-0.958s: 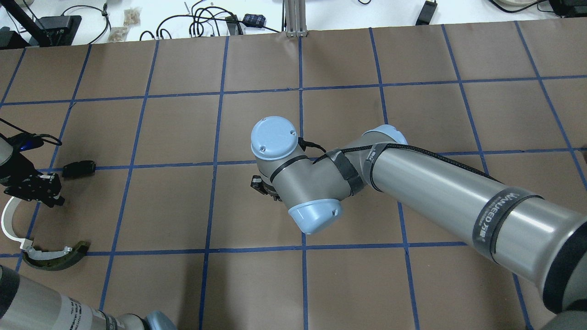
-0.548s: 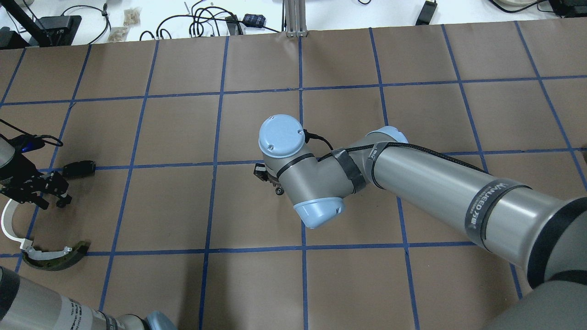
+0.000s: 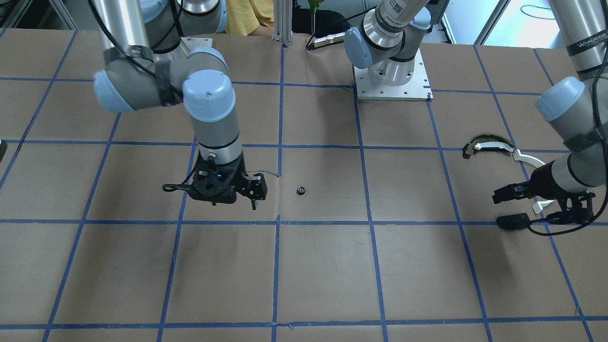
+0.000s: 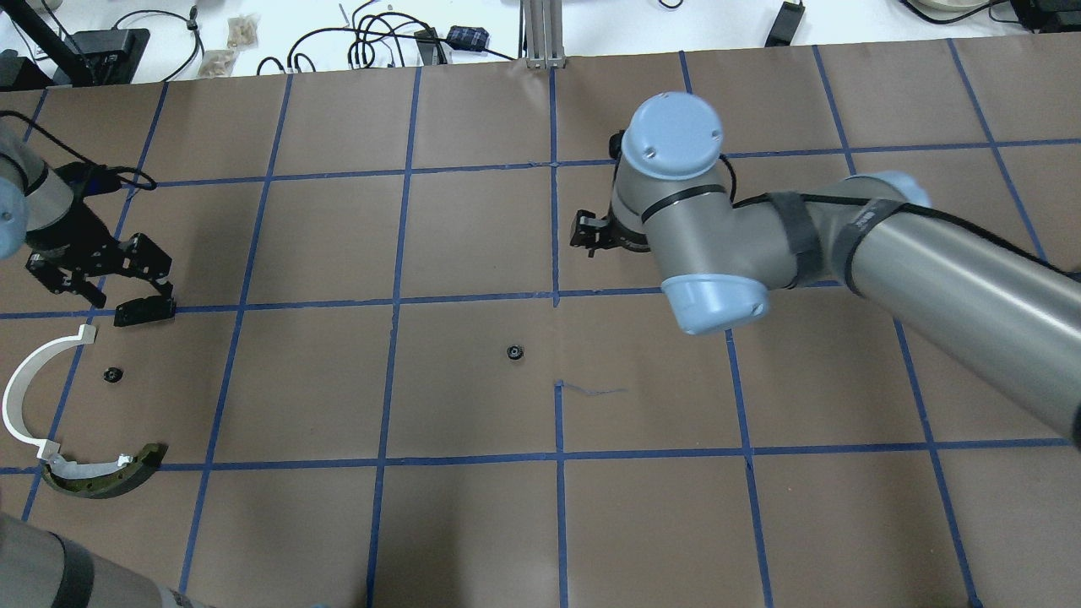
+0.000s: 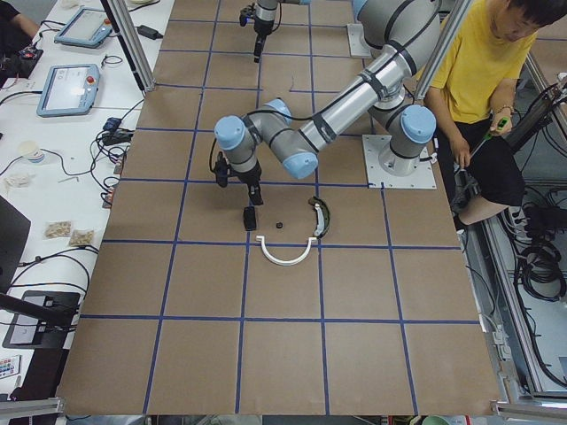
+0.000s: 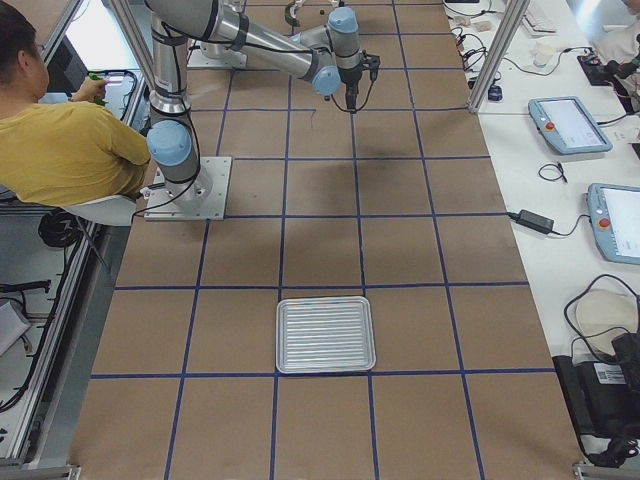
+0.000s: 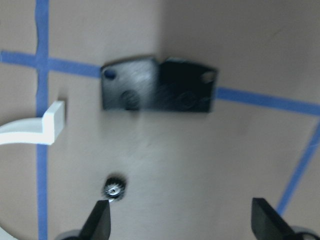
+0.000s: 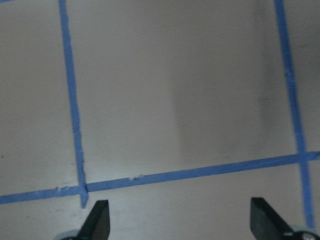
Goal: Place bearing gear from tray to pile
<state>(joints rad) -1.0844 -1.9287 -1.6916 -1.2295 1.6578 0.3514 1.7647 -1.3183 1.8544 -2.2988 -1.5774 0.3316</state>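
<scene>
One bearing gear (image 4: 111, 374) lay in the pile (image 4: 110, 481), between white curved strip (image 7: 25, 134) and black plate (image 7: 157, 85), beneath the left gripper (image 7: 182, 220), spread and empty. Farther out, a second gear (image 4: 512, 352) sat alone mid-table. Beyond it hung the right gripper (image 8: 180, 222), likewise wide and empty. Fetching that gear likely demanded a centred, vertical descent, lest it roll.

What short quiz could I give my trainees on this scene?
1. True or false: the right gripper has a gear between its jaws.
2. How many small gears show in the overhead view?
3. Which lies closest to the black plate? A. the tray B. the white curved strip C. the central gear
Key: 1 false; 2 two; 3 B.
</scene>
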